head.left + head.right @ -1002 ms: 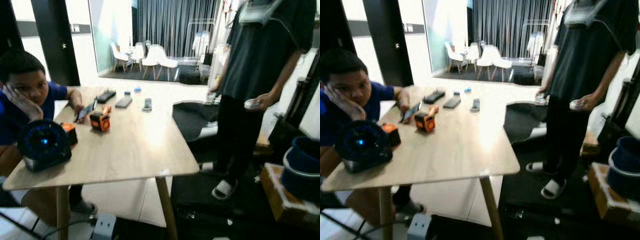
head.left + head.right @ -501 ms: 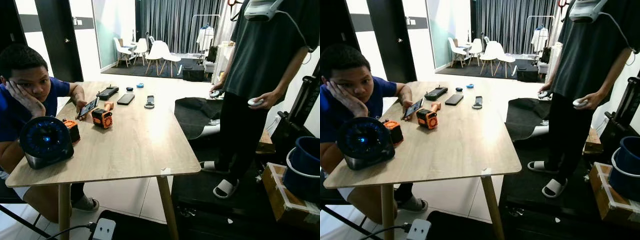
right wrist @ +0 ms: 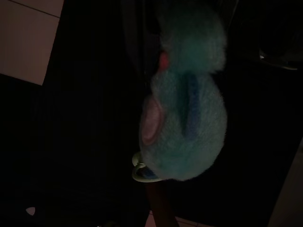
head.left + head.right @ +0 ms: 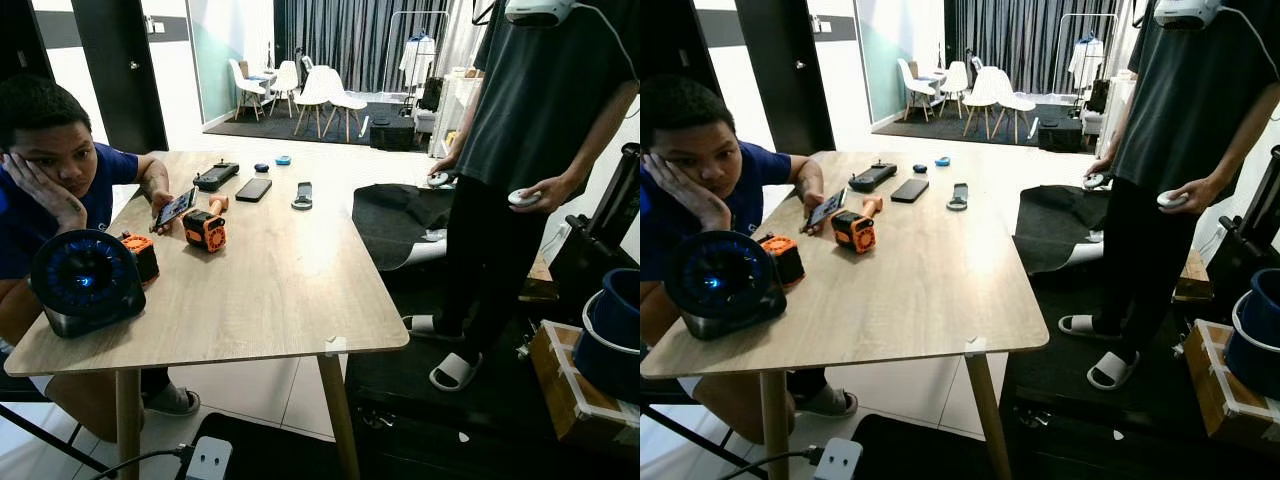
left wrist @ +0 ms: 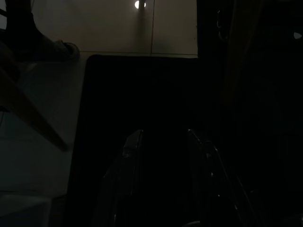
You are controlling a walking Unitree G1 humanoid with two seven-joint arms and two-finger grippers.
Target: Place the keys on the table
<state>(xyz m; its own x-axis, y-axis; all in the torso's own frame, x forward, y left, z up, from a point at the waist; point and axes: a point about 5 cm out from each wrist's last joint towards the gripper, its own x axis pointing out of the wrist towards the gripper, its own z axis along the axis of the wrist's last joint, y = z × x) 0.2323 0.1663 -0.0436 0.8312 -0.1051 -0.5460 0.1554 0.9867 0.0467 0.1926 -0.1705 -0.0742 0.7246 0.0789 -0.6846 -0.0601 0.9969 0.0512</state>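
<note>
- Room: pale tiled floor, dark curtains and white chairs (image 4: 325, 95) at the far end.
- Table (image 4: 270, 290): light wood-grain top, rectangular, on slanted wooden legs.
- On table, near left corner: round black speaker (image 4: 82, 283) with a blue glow; small orange-and-black box (image 4: 140, 255) touching it at its 1 o'clock.
- Mid-table: orange-and-black cordless power tool, chunky with an orange handle.
- Far end: black remote (image 4: 216, 176), flat dark phone (image 4: 253, 189), slim dark fob (image 4: 302, 194), two small blue discs (image 4: 272, 162).
- Seated person (image 4: 45, 195) at the table's 9 o'clock, blue shirt, holding a phone (image 4: 173, 209).
- Standing person (image 4: 540, 150) at the table's 3 o'clock, dark clothes, white controllers in both hands, sandals on a black mat (image 4: 420, 370).
- Floor: white power strip (image 4: 210, 460) under the table; blue bucket (image 4: 612, 335) on a cardboard box (image 4: 575, 385).
- Left gripper (image 5: 161, 142): glossy black fingers apart, nothing between them, over the dark mat.
- Keys: fluffy teal plush charm (image 3: 187, 113) with pink patches and a pale ring (image 3: 142, 171), hanging close before the right wrist camera, below table height.
- Right gripper: cannot tell whether its fingers are parted or closed.
</note>
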